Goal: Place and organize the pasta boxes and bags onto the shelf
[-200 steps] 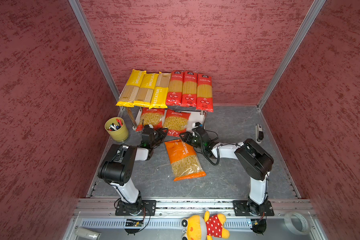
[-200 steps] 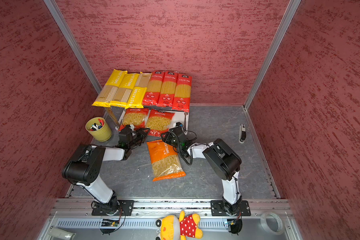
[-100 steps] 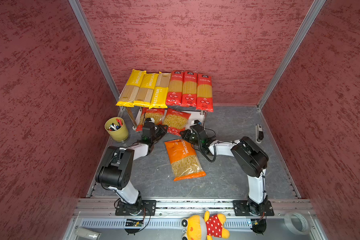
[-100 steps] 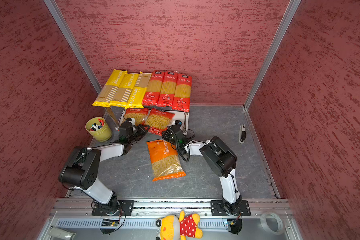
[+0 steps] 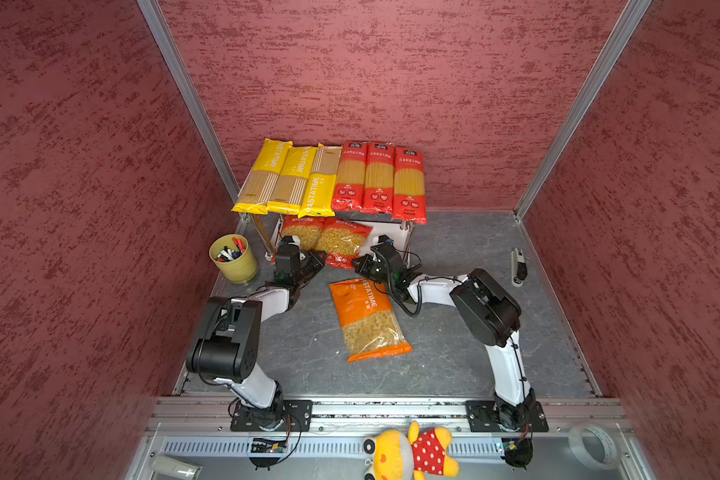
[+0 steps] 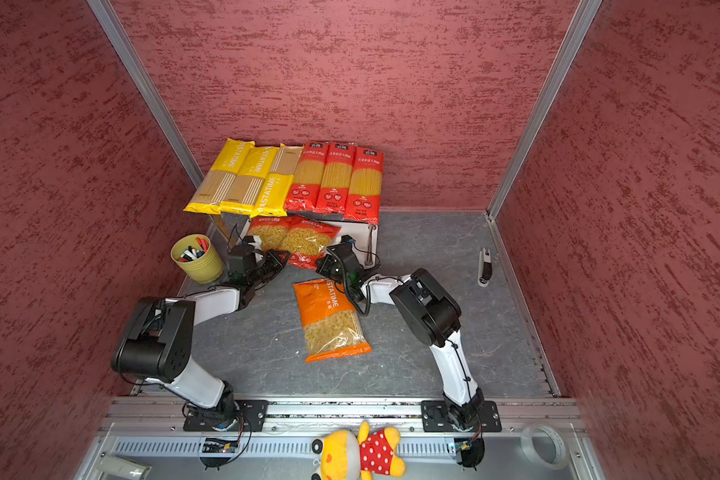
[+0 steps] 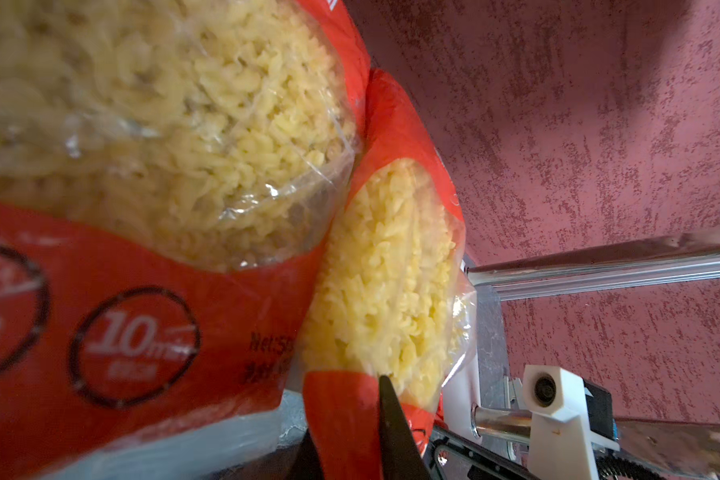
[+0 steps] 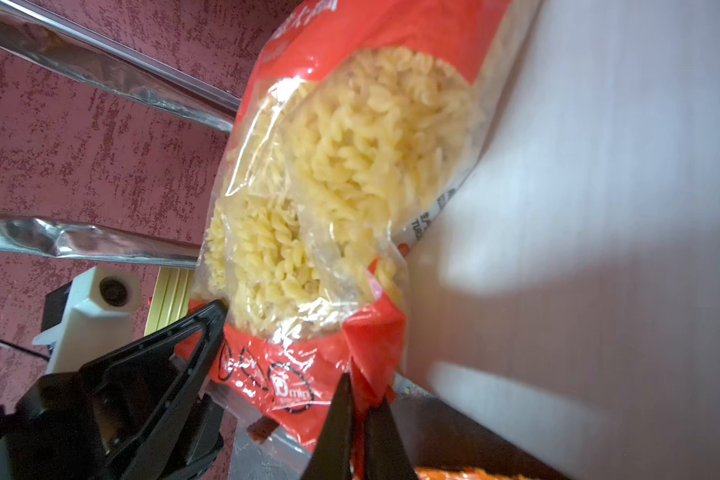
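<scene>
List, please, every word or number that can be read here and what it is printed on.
"PASTATIME": yellow packs, lengthwise.
"ASTATIME": orange bag, first letter unclear.
"10 min", circled: left red bag and right red bag.
"Net:5": left red bag, blurred, the rest hidden.
Chinese print on the red packs: too small to read.

This was a robotics lab's test cell, not a home or a shop. Red textured panels (image 5: 80, 208) on aluminium posts (image 5: 184, 95) boxed in a grey slab floor (image 5: 454, 353). A left arm (image 5: 229, 328) and a right arm (image 5: 485, 307) stood bolted to an aluminium rail (image 5: 391, 409). The props looked staged: a shelf (image 6: 358, 232) of pasta packs (image 5: 329, 178), a pen cup (image 5: 235, 270), a plush toy (image 5: 412, 453) and a tape roll (image 5: 593, 446).
</scene>
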Available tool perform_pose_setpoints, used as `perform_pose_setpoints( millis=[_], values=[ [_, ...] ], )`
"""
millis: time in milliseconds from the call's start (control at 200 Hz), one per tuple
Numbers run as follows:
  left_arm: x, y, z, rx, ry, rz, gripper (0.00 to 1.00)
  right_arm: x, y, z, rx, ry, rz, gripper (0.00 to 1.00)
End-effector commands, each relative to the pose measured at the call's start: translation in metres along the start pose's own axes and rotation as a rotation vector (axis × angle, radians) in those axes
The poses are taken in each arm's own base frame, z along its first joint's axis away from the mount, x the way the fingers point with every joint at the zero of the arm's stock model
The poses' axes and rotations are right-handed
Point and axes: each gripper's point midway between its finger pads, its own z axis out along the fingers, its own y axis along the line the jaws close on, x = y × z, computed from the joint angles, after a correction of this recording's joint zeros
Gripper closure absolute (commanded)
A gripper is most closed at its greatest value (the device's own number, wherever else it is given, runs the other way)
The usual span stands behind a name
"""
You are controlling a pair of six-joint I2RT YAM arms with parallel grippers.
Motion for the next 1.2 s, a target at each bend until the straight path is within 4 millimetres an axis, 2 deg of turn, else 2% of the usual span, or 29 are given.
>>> perform_pose_setpoints(
  millis=[0,180,326,361,501,656,787,927,1192],
  values=[
    [0.006,0.005,0.003,0.013,0.012,-0.015,0.85,-0.031,-0.007,-0.008,0.033,-0.087,-0.014,0.92],
    [0.01,0.004,-0.001,0.011,0.009,-0.018,0.72,-0.034,-0.015,-0.004,0.054,-0.038,-0.02,0.86],
    [0.006,-0.001,-0.012,0.01,-0.008,-0.01,0.59,-0.031,-0.013,-0.012,0.044,-0.028,-0.014,0.71],
    [0.011,0.005,-0.015,-0.019,0.009,-0.021,0.56,-0.03,-0.014,-0.014,0.044,-0.023,-0.017,0.68],
    [0.012,0.005,-0.027,-0.044,0.01,-0.024,0.42,-0.024,-0.007,-0.026,0.023,0.004,-0.032,0.59],
    [0.015,0.006,-0.044,-0.072,0.006,-0.037,0.37,-0.017,-0.01,-0.046,0.02,0.023,-0.044,0.5],
    [0.02,0.007,-0.062,-0.09,0.0,-0.041,0.36,-0.008,-0.017,-0.066,0.037,0.054,-0.056,0.48],
    [0.039,0.009,-0.083,-0.116,0.018,-0.036,0.35,0.0,-0.018,-0.095,0.059,0.079,-0.097,0.47],
    [0.094,0.016,-0.117,-0.193,0.103,0.044,0.34,0.031,-0.05,-0.149,0.205,0.195,-0.197,0.48]
  ],
)
